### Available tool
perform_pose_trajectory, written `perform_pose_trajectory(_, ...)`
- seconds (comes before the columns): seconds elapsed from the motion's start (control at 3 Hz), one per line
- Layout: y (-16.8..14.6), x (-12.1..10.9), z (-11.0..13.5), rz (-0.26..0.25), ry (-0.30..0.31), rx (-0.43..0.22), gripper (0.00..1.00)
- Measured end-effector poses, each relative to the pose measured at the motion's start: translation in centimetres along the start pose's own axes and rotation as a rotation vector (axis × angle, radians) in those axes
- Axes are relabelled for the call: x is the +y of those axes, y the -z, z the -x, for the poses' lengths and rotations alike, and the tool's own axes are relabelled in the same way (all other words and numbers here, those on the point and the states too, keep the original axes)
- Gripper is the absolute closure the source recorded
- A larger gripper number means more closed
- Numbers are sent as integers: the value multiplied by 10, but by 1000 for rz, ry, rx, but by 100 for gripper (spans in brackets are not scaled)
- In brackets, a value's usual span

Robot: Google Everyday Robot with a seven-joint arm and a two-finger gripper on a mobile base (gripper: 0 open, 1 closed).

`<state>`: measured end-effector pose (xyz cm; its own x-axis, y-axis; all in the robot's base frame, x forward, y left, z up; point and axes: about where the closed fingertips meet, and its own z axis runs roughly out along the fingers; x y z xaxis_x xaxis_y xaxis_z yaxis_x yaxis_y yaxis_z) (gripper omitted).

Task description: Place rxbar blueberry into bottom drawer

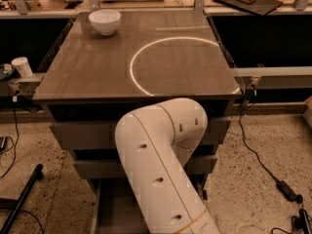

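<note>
My white arm [161, 169] bends down in front of the cabinet and fills the lower middle of the camera view. The gripper is out of sight, hidden behind or below this arm near the cabinet's foot. The bottom drawer [113, 211] is pulled out at floor level; only a strip of its grey floor shows to the left of the arm. The rxbar blueberry is hidden.
A white bowl [105, 21] stands at the far left of the brown cabinet top [87, 67]. Two upper drawers [83, 133] are shut. A paper cup [22, 66] sits on a ledge at left. A black pole [22, 199] and cables [265, 167] lie on the floor.
</note>
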<state>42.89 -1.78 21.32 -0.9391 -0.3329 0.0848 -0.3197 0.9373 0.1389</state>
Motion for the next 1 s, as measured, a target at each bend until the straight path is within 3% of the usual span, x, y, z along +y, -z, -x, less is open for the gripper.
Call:
perform_pose_trajectory(0.33,0,0,0,0,0,0,4)
perform_pose_trajectory(1.0,0,0,0,0,0,0,0)
